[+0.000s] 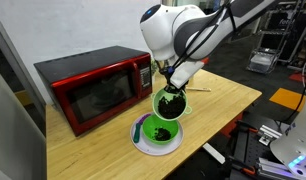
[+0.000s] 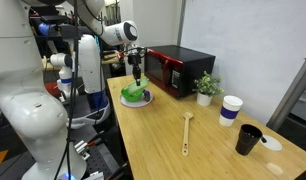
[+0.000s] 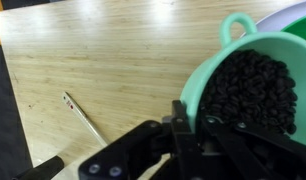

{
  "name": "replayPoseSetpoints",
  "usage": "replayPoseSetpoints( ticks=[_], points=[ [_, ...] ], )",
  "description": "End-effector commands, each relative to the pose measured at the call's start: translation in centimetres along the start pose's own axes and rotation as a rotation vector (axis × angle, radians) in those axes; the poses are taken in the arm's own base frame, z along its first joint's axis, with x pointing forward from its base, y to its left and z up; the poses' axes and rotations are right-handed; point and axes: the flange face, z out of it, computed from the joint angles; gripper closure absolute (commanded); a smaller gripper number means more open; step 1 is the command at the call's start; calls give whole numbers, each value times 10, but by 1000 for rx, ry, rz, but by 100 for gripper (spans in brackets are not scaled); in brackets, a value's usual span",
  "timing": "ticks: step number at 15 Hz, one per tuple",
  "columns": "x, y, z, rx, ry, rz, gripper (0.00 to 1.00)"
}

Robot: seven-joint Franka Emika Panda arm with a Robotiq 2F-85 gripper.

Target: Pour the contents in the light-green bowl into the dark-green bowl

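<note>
Claw (image 1: 174, 84), shut tight on the tilted pale mint-green plastic bowl (image 1: 171, 104), holds it above the saturated-green round bowl (image 1: 153, 131) at the wrist view's top right (blackish loose bits (image 3: 255, 90) seemingly mostly unpoured).

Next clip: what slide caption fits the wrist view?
Claw shut on the rim of the light-green bowl, dark contents heaped inside, wooden table beyond.

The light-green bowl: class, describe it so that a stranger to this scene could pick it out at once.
Find the red microwave on the wooden table; beside it is a white plate. The light-green bowl hangs tilted above it in the end effector, holding dark contents, and is paler than the dark-green bowl below.
</note>
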Motion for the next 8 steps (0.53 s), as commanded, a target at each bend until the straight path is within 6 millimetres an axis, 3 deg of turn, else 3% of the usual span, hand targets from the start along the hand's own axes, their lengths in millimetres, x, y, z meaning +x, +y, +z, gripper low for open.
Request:
replayPoseSetpoints(
  ticks=[1, 8],
  points=[
    [6, -20, -10, -74, 4, 34, 97],
    [8, -48, -25, -182, 4, 89, 97]
  ],
)
